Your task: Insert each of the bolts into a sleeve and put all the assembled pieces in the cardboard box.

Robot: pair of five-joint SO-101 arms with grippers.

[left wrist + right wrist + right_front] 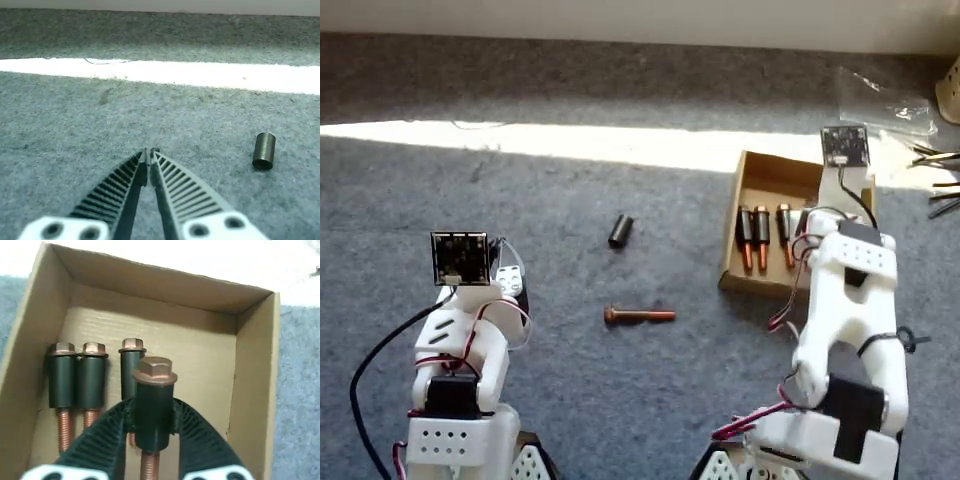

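Nearest, item one: my left gripper, ribbed jaws pressed together on nothing, low over the grey carpet.

Item two: loose copper-coloured flanged bolt, lying flat between the arms.

Item three: short black cylindrical sleeve, beyond the bolt and apart from it, on its side.

Item four: my right gripper, clamped round an assembled black-sleeved copper bolt above the brown cardboard box.

Item five: three assembled pieces, side by side on the box floor.

Risks, as I judge them: dropped here, the held piece could land across the third one, since it hangs just beside it. How high it hangs I cannot tell.

Room: bare box floor lies between the third piece and the side wall. The carpet is open around the bolt and the sleeve.
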